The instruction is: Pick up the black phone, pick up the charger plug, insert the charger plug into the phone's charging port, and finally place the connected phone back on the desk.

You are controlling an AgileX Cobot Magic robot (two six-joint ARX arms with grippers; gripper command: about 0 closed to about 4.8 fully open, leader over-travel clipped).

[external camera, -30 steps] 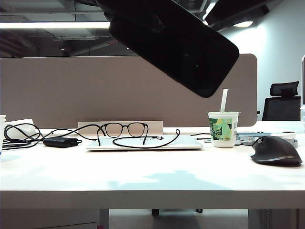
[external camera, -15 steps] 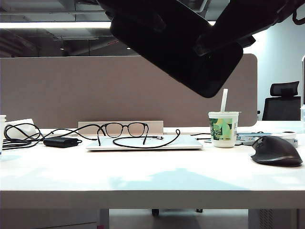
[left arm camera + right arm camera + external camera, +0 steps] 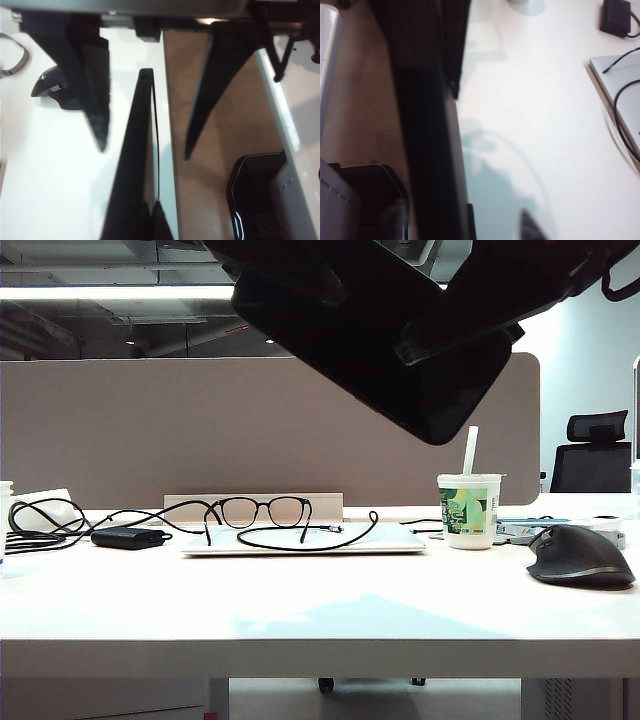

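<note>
Flat matte-black phone (image 3: 400,350) tilts in left end effector (image 3: 145,145).

A grey-beige partition panel (image 3: 150,430) is seen standing upright behind the white desk (image 3: 320,615) and spanning most of its width. Above the partition, a dark open ceiling with exposed ducts is observed, and a long strip light (image 3: 110,292) is lit there. To the right of the partition, a pale blue-grey wall (image 3: 590,360) is visible, and a black office chair (image 3: 592,452) is placed before it. Below the desk's thick front edge, a pale floor and a chair castor (image 3: 325,684) are noted. Brown flooring (image 3: 230,130) is recorded beside the desk in the left wrist view.
</note>
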